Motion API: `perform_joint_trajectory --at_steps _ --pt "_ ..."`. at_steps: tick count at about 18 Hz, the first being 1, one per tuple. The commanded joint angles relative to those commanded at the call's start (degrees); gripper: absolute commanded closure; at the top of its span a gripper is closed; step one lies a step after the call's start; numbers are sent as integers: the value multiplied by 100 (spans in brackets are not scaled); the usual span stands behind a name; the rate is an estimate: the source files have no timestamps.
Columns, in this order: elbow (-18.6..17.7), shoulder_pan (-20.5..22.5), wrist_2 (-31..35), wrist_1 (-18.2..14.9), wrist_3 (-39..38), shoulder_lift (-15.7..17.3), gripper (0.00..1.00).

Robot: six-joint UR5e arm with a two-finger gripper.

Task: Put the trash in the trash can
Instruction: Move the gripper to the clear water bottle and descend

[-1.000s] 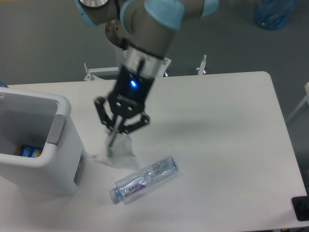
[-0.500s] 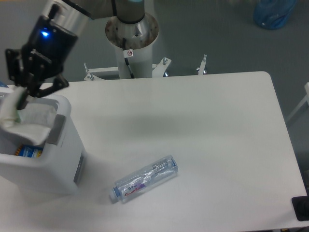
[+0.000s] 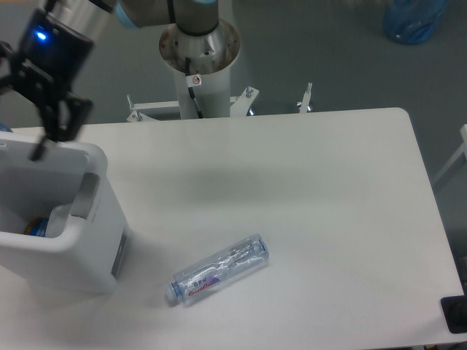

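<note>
From the fixed camera we see the robot's dark two-finger hand (image 3: 33,138) up at the far left, poised above the large white rectangular plastic trash can (image 3: 98,219) with its grey handle panel at the rim. The fingers (image 3: 64,117) are spread apart and carry nothing: the hand is released. Inside the can we make out a pale fold of the crumpled tissue (image 3: 60,216) against the inner wall, with something blue and yellow (image 3: 38,227) beside it; more than that we cannot tell.

So at least two pieces are in, and we judge only the bottle is left to do. The clear crushed plastic water bottle with the blue-purple label (image 3: 220,270) lies on its side on the white surface (image 3: 321,189), right of the can and apart from it, cap end pointing towards the can's corner.

For the next step, we would bring the hand over the bottle's middle, turn the fingers across its long axis, and close gently: crushed plastic is slick and may roll or squirt out. Then we lift well clear of the rim before crossing to the can.
</note>
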Motion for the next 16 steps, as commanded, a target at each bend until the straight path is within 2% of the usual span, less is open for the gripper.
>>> perform_joint_trajectory --at_steps 3,6,9,13,16 --pt "158 493 0 0 289 -440 0" --pt "185 661 9 -26 729 -792 0" --pt "62 661 52 -79 1186 -1178 0" --pt "-17 487 1175 -210 1714 -1609 0" --pt "-34 284 1458 -465 1750 -1829 0"
